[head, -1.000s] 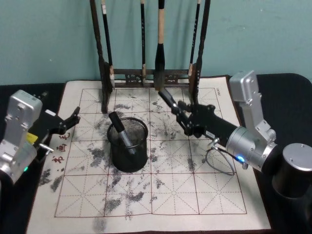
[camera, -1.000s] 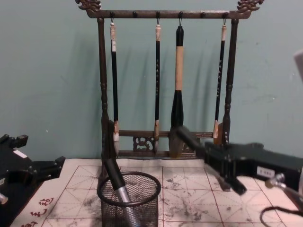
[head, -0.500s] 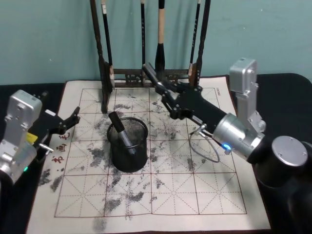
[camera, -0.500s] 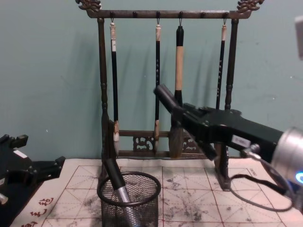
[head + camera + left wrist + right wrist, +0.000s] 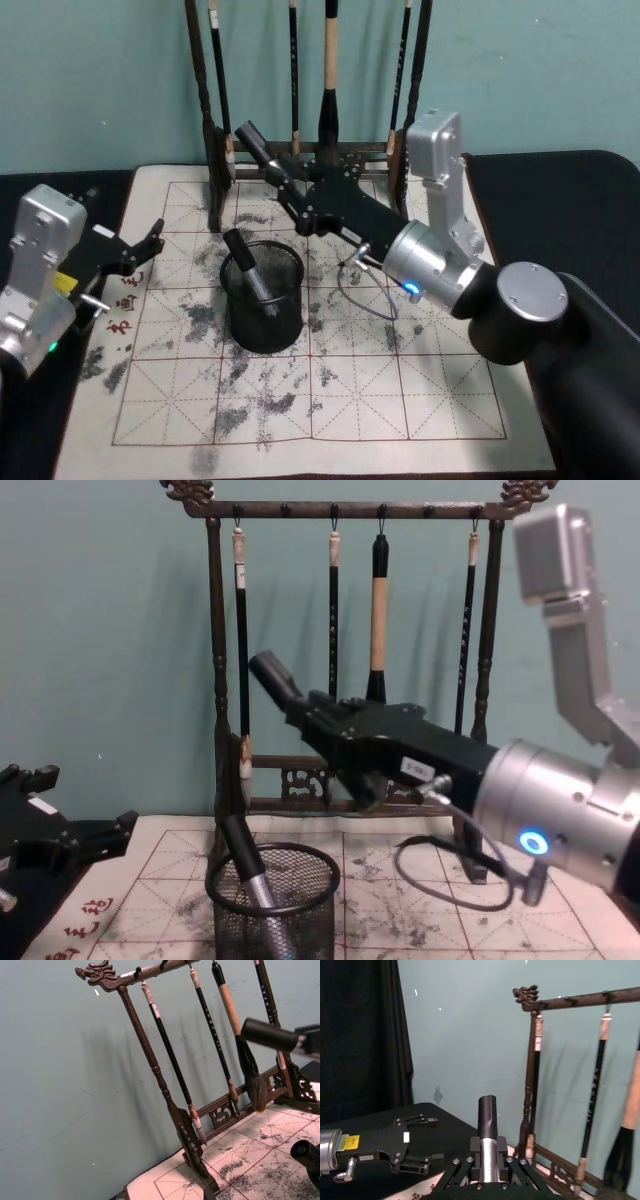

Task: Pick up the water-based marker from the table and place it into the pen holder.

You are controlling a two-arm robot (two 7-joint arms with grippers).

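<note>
Head view: the right gripper (image 5: 290, 185) hangs over the far side of the pen holder (image 5: 262, 322) — jaws clamped on the water-based marker (image 5: 250, 138), tilted upward. The left gripper (image 5: 140, 252) is parked at the left edge of the table (image 5: 420, 400), jaws apart, empty.

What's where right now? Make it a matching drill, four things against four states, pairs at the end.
1. right gripper
2. left gripper
3. pen holder
4. brush rack

A. at the back edge of the mat, brushes hanging
B. open, by the mat's left edge
C. shut on the marker, raised in the air
D. on the mat, another marker leaning inside

Pairs: 1-C, 2-B, 3-D, 4-A
</note>
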